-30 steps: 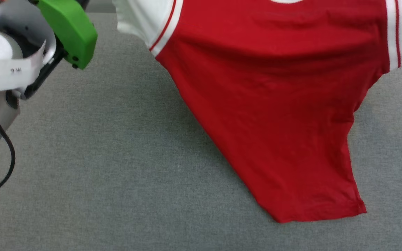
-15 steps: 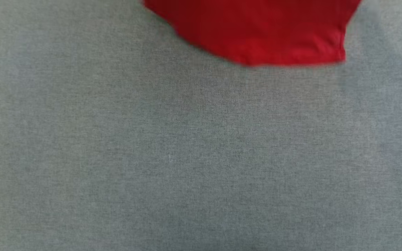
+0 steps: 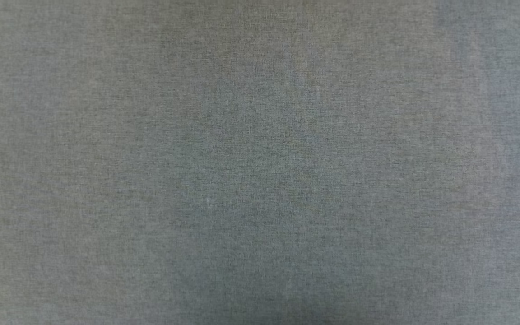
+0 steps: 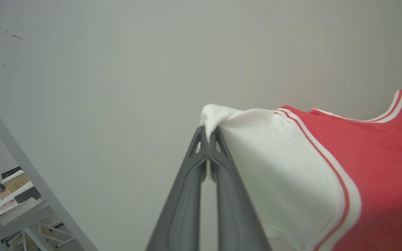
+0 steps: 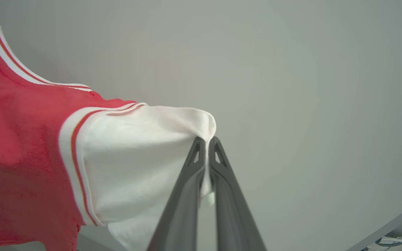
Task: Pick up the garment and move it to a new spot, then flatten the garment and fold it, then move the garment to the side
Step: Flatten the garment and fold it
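Gripping the garment (image 4: 379,164) by its white sleeves (image 5: 134,157), left gripper (image 4: 208,134) and right gripper (image 5: 206,141) both clamped shut on cloth, you are holding it aloft and should be keeping it level and taut while lowering onto the grey surface (image 3: 260,162).

The red jersey T-shirt (image 4: 382,167) hangs in the air, spread between its two short sleeves. A red-white striped trim runs along each sleeve seam and the collar. One white sleeve (image 4: 274,164) is pinched at its tip by the left gripper (image 4: 208,136), the other white sleeve (image 5: 134,157) by the right gripper (image 5: 206,141).
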Controlling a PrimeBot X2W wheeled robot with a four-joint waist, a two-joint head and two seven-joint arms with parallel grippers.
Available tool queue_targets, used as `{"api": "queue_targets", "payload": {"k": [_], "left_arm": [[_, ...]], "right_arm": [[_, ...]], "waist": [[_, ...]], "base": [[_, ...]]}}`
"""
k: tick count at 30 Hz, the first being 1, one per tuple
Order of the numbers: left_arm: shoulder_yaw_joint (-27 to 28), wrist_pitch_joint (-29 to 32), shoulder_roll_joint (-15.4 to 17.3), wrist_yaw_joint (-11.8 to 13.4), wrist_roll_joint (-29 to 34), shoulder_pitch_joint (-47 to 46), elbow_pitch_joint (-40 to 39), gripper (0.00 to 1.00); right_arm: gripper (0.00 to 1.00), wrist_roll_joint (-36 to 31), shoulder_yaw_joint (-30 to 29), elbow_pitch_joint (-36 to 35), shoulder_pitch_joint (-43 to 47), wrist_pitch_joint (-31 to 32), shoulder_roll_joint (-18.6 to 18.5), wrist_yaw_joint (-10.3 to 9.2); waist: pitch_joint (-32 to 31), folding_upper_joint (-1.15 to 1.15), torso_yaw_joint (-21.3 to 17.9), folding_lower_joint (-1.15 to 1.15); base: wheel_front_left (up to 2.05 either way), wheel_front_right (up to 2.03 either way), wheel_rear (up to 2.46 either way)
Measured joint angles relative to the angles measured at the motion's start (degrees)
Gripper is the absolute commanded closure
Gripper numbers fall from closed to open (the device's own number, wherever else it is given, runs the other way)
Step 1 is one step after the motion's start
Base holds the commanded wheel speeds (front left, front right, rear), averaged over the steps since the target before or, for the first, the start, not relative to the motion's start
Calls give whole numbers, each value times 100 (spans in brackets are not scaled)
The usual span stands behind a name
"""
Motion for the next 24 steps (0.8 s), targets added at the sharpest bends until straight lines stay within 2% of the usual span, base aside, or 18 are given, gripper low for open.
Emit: {"api": "queue_targets", "payload": {"k": [7, 14, 18, 24], "left_arm": [[-96, -423, -146, -127, -111, 310, 564, 100], [-257, -1002, -265, -181, -299, 1444, 723, 100], [-221, -1162, -260, -167, -433, 2210, 535, 100], [-116, -1235, -104, 59, -608, 3529, -129, 100]], "right_arm": [[100, 323, 501, 441, 157, -467, 214, 0], [100, 733, 983, 442, 1125, -918, 318, 0], [100, 1006, 1165, 280, 1767, -1169, 225, 0], [100, 1324, 1457, -49, 2878, -1440, 48, -1]], "waist": [[152, 0, -49, 0], [-99, 0, -80, 0], [-340, 0, -64, 0], [-759, 0, -31, -1]], "base": [[0, 0, 0], [0, 0, 0], [0, 0, 0], [0, 0, 0]]}}
